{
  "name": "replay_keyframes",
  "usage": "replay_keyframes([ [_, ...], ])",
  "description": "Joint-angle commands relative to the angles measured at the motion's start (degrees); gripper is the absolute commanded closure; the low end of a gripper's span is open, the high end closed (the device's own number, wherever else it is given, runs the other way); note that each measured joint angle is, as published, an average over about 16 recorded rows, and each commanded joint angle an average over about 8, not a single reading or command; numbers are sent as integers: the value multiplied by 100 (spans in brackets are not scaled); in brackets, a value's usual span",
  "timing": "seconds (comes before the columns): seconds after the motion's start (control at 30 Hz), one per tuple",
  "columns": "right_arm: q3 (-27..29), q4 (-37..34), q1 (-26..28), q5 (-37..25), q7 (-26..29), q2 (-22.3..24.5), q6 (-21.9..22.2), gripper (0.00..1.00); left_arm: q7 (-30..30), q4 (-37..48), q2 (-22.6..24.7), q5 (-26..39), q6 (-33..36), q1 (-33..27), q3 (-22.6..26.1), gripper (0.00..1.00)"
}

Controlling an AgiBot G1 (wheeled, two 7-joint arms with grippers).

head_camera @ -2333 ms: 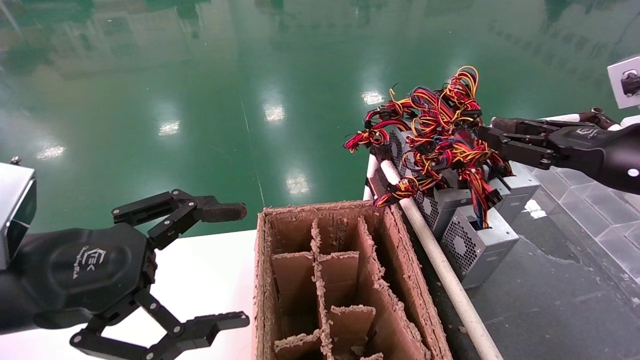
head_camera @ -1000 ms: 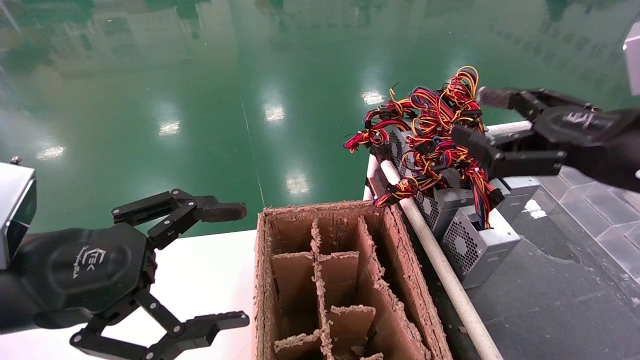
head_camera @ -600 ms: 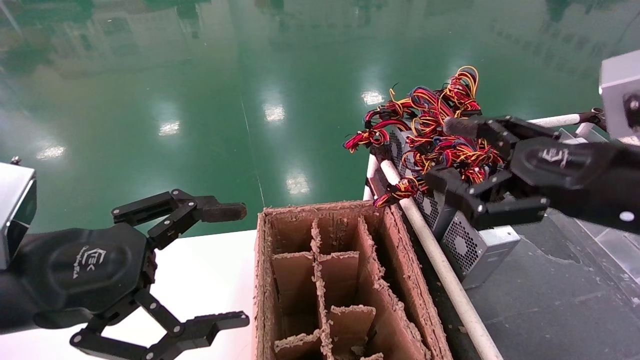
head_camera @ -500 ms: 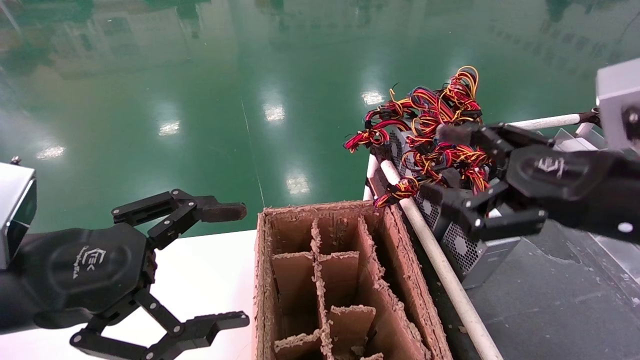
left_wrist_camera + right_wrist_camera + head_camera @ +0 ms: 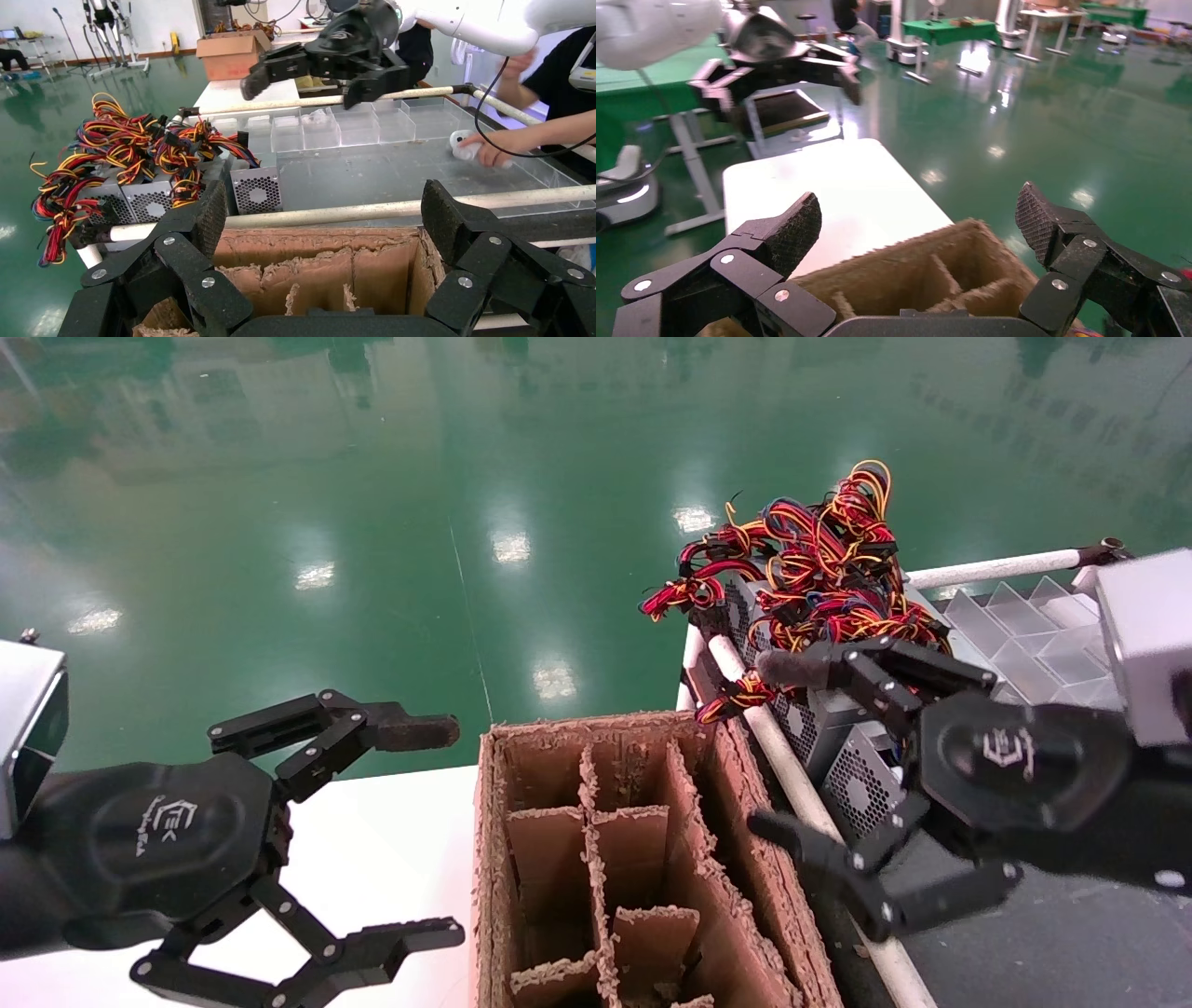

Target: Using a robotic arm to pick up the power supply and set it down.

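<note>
Several grey power supply boxes [image 5: 849,781] with honeycomb vent faces stand packed together in the rack at the right, under a tangle of red, yellow and black wires [image 5: 819,570]. My right gripper [image 5: 768,747] hangs open and empty in front of them, over the gap between the rack rail and the carton, partly hiding the nearest box. Its wrist view looks past its fingers [image 5: 916,221] onto the carton [image 5: 933,274]. My left gripper [image 5: 442,831] is parked open over the white table. From the left wrist I see a vent face [image 5: 256,189] and the right gripper [image 5: 302,88] beyond.
A worn brown cardboard carton [image 5: 633,859] with dividers stands between the white table [image 5: 372,840] and a white rail pipe [image 5: 787,761]. Clear plastic compartments [image 5: 1024,626] line the rack's far side. A person's hand [image 5: 492,144] rests inside the rack. Green floor lies beyond.
My right gripper opened wide, left the wire bundle and swung slightly up and toward me to the carton's edge, carrying nothing. The power supplies and my left arm stayed put.
</note>
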Motion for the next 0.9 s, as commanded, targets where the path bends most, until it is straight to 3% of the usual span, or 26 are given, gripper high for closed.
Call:
replay_keyframes([
  [0.03,102,17,-82,-5,-48,-41,-131,0,0,0,0,0,0,0,0,0],
  [0.4,582,95,-467,-25,-265,-233,-747,0,2,1,-1,-2,-2,1,2,0],
  [0.9,575,96,-463,-27,-265,-230,-734,0,2,2,-1,-3,-3,1,2,0],
])
